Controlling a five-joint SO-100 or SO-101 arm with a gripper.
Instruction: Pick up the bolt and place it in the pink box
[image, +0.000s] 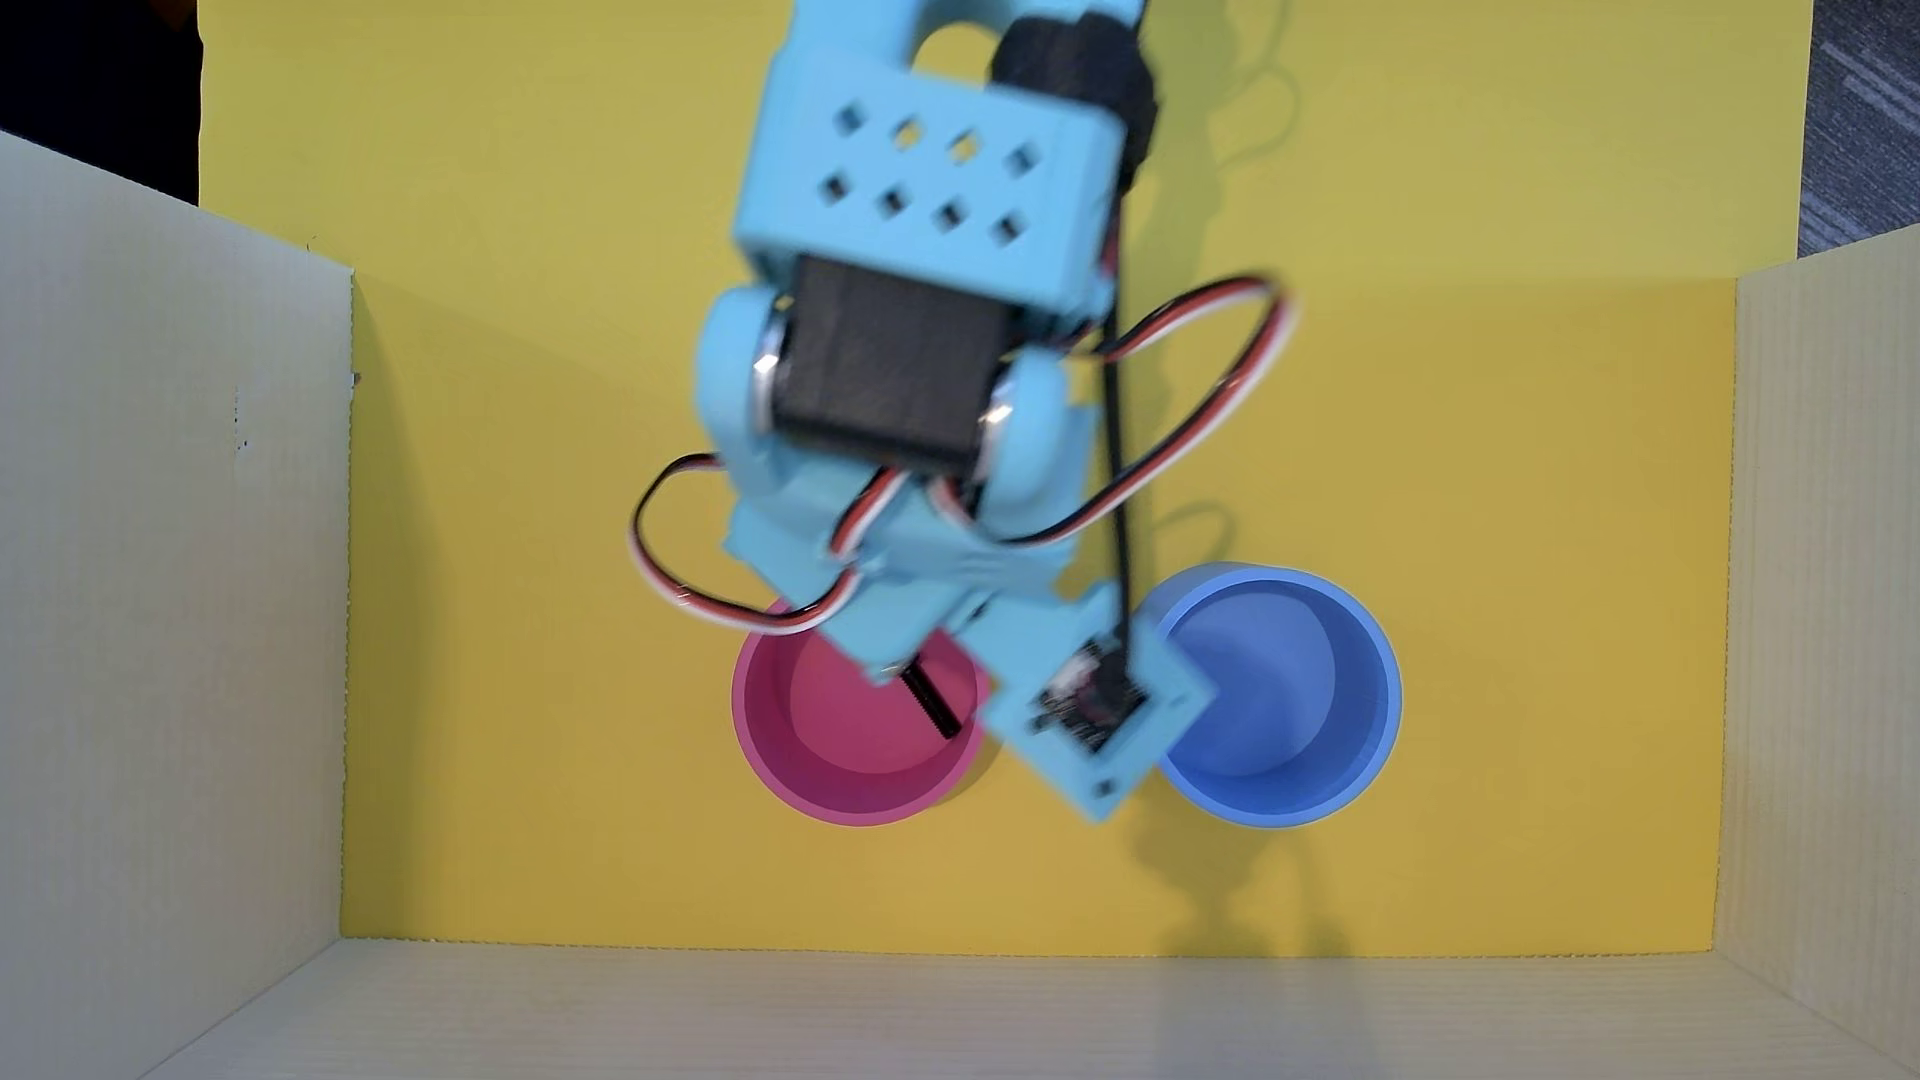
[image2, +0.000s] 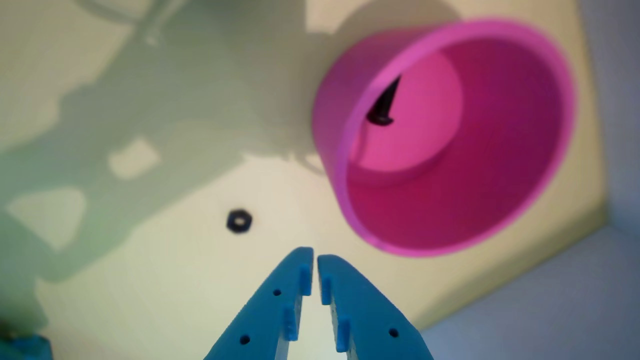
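The bolt (image2: 384, 107) is lying inside the pink box (image2: 500, 220); the gripper (image2: 315, 265) is hanging empty, fingers nearly together

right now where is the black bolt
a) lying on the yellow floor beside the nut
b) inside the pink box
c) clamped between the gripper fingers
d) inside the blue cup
b: in the wrist view the bolt sits inside the pink box, and the gripper is nearly closed with nothing between its fingertips.
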